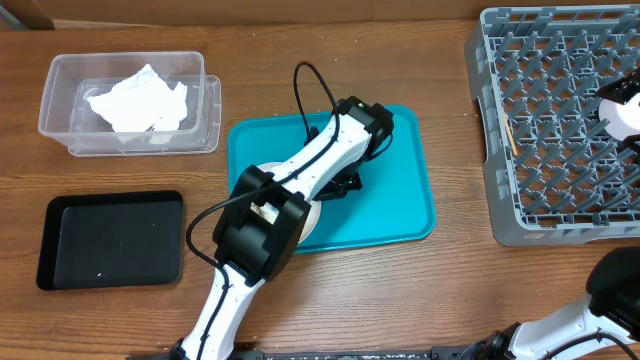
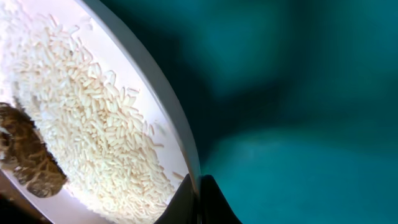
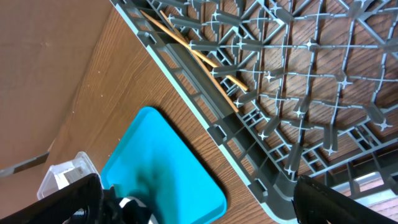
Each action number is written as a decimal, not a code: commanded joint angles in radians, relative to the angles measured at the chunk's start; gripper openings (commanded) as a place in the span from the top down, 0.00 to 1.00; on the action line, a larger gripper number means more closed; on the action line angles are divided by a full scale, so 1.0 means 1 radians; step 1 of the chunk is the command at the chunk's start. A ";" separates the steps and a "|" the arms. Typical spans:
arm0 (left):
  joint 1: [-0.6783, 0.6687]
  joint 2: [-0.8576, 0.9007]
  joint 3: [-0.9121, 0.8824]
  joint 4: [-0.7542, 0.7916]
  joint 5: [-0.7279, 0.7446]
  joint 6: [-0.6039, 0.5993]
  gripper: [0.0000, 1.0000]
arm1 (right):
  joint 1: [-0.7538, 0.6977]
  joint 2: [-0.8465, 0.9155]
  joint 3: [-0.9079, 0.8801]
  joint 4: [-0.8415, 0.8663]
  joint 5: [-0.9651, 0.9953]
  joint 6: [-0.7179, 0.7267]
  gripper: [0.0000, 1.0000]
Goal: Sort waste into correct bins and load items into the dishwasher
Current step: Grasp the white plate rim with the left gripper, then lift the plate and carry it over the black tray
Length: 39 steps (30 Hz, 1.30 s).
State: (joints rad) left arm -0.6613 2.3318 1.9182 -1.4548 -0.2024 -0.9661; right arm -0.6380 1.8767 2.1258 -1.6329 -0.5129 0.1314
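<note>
Wood-grain counter [image 1: 400, 50] carries teal tray [image 1: 410, 190], clear tub [image 1: 55, 80], black tray [image 1: 110, 240] and grey rack [image 1: 540, 232]. Left jaws clamp the plate [image 2: 149, 93] rim; right jaws stand wide open, holding nothing.

The left arm [image 1: 300, 175] slants forward, wrist bent down, its fingers [image 2: 208, 202] (only dark tips show) pinched shut on the round white plate's [image 2: 93, 124] rim, while the right arm's [image 1: 590, 315] fingers [image 3: 339, 202] stand spread wide apart.
</note>
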 commanded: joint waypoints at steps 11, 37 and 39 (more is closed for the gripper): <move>0.019 -0.037 0.221 -0.201 -0.104 0.022 0.96 | 0.003 -0.006 0.006 0.005 -0.004 0.003 0.00; 0.666 -0.182 0.276 -0.235 0.111 0.249 0.96 | 0.003 -0.006 0.006 0.005 -0.004 0.003 0.00; 0.710 -0.182 0.276 -0.235 0.119 0.255 0.96 | 0.003 -0.006 0.006 0.005 -0.004 0.003 0.00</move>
State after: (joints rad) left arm -0.0025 2.1803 2.1933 -1.6833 -0.1074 -0.7456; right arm -0.6380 1.8767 2.1258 -1.6325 -0.5133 0.1310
